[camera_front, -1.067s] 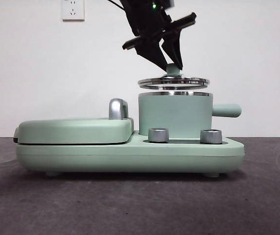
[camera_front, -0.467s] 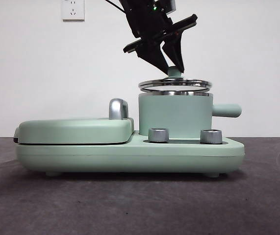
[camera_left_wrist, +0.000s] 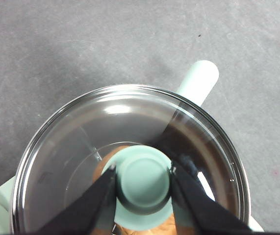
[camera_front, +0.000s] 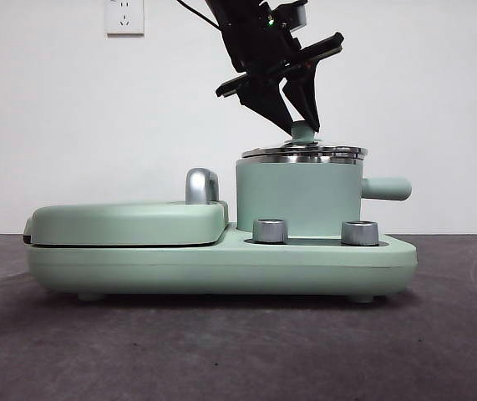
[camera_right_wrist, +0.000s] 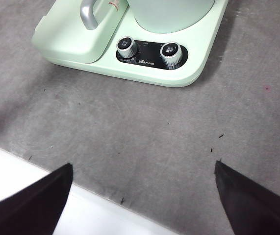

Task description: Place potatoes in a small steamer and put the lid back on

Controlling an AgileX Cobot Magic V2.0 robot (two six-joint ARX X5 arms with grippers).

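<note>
The round clear glass lid with its steel rim sat level on the small mint-green cylindrical steamer, whose stubby side handle pointed right. Through the glass a patch of the orange-brown potato showed inside the pot. The left tool came down from above, its two black jaws closed against the lid's small mint-green knob. The steamer stood on the right part of a mint-green cooker base with two steel dials in front. To its left lay the flat mint-green griddle cover with a chrome handle. The right tool hung spread wide over the grey desk, nearer than the cooker.
</note>
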